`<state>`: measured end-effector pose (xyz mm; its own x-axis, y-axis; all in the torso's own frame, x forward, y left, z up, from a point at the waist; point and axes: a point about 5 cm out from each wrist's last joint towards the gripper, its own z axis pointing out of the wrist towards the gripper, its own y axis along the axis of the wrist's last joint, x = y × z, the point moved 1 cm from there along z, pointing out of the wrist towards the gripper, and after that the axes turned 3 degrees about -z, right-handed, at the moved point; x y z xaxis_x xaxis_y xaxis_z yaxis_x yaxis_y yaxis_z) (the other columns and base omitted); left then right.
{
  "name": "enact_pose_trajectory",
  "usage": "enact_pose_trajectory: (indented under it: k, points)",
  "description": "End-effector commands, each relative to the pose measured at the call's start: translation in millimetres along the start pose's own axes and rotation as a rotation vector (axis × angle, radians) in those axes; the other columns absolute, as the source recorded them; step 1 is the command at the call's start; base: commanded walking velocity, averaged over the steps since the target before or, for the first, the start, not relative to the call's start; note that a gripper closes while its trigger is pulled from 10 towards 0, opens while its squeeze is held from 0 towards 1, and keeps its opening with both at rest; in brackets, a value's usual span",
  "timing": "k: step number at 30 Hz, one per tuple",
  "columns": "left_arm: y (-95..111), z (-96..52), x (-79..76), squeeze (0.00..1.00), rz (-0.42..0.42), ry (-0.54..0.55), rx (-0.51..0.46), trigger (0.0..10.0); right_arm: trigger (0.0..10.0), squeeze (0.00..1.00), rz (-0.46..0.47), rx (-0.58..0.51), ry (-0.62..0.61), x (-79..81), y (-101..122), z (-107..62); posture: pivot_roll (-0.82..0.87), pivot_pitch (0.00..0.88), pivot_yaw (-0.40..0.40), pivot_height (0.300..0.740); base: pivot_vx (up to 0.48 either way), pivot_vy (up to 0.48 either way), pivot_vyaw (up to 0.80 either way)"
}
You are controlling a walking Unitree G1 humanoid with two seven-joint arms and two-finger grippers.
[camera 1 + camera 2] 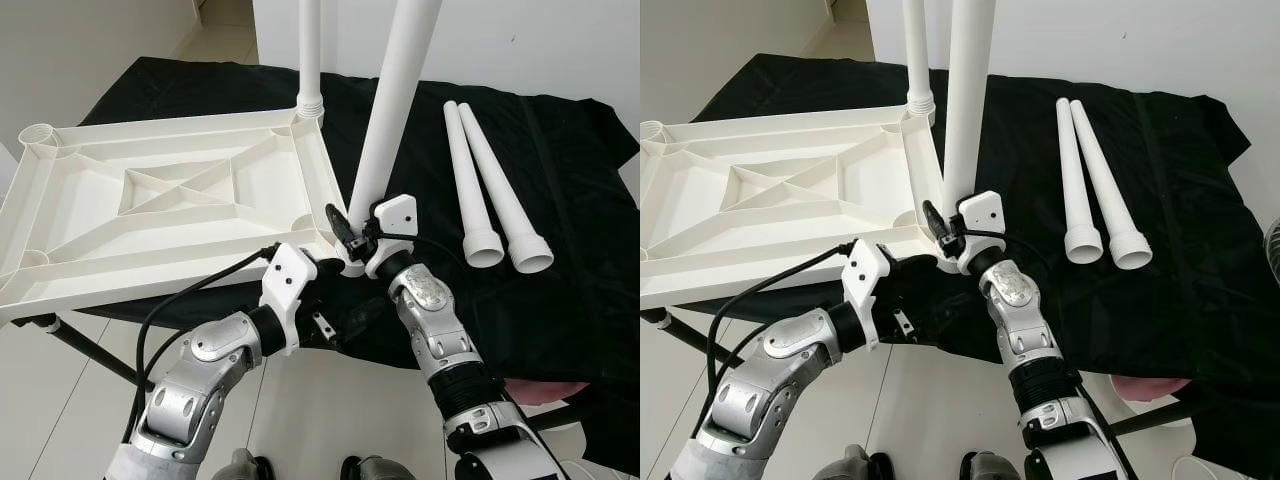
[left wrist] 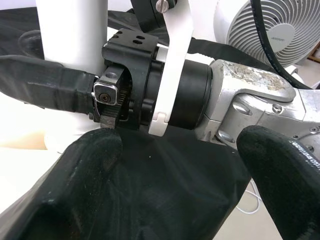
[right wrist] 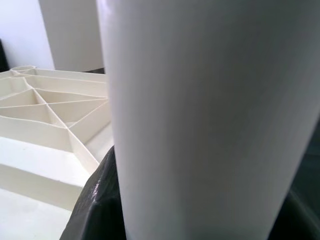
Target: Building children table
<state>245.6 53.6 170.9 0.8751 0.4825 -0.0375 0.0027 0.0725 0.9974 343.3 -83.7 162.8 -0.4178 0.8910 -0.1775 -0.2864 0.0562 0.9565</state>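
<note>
Step in hand, as I read it: fitting the 2nd leg into the tabletop; two corners w/ legs, two to go. Going left to right: the white ribbed plastic tabletop point(image 1: 170, 205) lies upside down, partly on the black cloth-covered work surface point(image 1: 560, 180), its left part overhanging the pale tiled floor point(image 1: 60, 380); ribs form a diamond/cross pattern, round open sockets show at the far-left corner point(image 1: 38, 135) and the near-left corner. The left gripper point(image 1: 322, 322) sits low at the near edge of the cloth, just below the tabletop's near-right corner, close beside the right wrist; its fingers point(image 2: 280, 170) are spread apart w/ nothing between them, black cloth bunched under them. Far-right corner already carries an upright white tubular leg point(image 1: 311, 60), seated in its socket. Next, the right gripper point(image 1: 352, 232) is clamped round the lower part of a second white tapered plastic leg point(image 1: 390, 110), which leans slightly and meets the near-right corner socket; whether it's fully home can't be told, since the gripper hides the joint. Next move likely calls for straightening the leg to vertical and pushing or twisting it down while the tabletop is kept from sliding — overhang makes tipping a risk. Further right, two spare white legs point(image 1: 490, 190) lie side by side on the cloth, flared ends toward the robot, well apart from both grippers.
</note>
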Motion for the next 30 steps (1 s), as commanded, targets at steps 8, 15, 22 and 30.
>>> enact_pose_trajectory:
  k: [8, 15, 22, 30]
  points:
    - [2, -0.4, 4.8, 0.00, 0.008, 0.089, -0.001, 10.0, 10.0, 0.00, 0.048, 0.196, -0.265, -18.8, -35, -14.7, -0.06, 0.121, 0.035, 0.740, 0.000, 0.000, 0.00]
    - [2, -0.3, 4.9, 0.00, 0.008, 0.091, -0.001, 10.0, 10.0, 0.00, 0.023, 0.246, -0.387, -30.0, -41, -20.0, -0.06, 0.120, 0.032, 0.740, 0.000, 0.000, 0.00]
    - [2, 0.3, 4.6, 0.00, 0.005, 0.090, -0.004, 10.0, 10.0, 0.00, -0.013, 0.283, -0.518, -40.3, -45, -27.7, -0.06, 0.120, 0.032, 0.740, 0.000, 0.000, 0.00]
    - [2, 1.1, 3.4, 0.00, 0.002, 0.087, -0.005, 10.0, 10.0, 0.00, -0.046, 0.290, -0.719, -57.8, -44, -41.0, -0.06, 0.120, 0.030, 0.740, 0.000, 0.000, 0.00]
